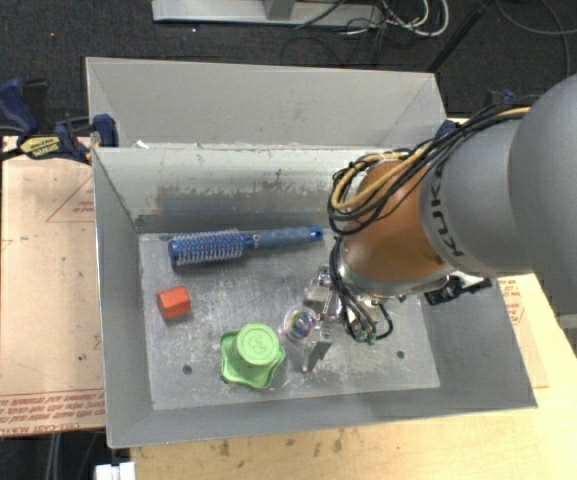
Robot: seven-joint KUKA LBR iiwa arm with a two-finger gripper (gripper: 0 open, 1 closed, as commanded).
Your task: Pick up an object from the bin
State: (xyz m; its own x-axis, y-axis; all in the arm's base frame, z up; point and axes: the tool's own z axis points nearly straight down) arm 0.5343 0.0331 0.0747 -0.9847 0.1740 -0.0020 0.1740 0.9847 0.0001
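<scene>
- Gripper (309, 336): low over the front middle of the bin (268, 183), close to the floor. The arm enters from the view's right, and its orange wrist cover and cables hide much of the tool.
- Grip state: cannot be told, as the metal parts at the tip overlap in this view. Nothing can be confirmed as held.
- Nearest thing: a clear round object with coloured glints, right at the gripper's tip. Next nearest: a green cap (251, 356), round with a lobed edge, lying flat on the floor near the front wall. It is just beside the gripper, toward the view's left and slightly nearer the front. Whether they touch cannot be told.
- Key relation: the cap is off to one side of the tool, not beneath it. In my judgement, taking the cap calls for a short sideways shift toward the view's left before any closing. The cap is round and has no long axis, so the approach angle matters little. The lobed edge should give some purchase.
- Other contents: a blue hairbrush (238, 245) lies near the back wall, its long axis running left to right, handle toward the arm. It is behind the gripper and apart from it. A small orange block (174, 303) sits at the left, well apart.
- Task status, judged: nothing lifted yet.
- Risk, judged: a closing move made here could nudge the clear object aside without catching it.
</scene>
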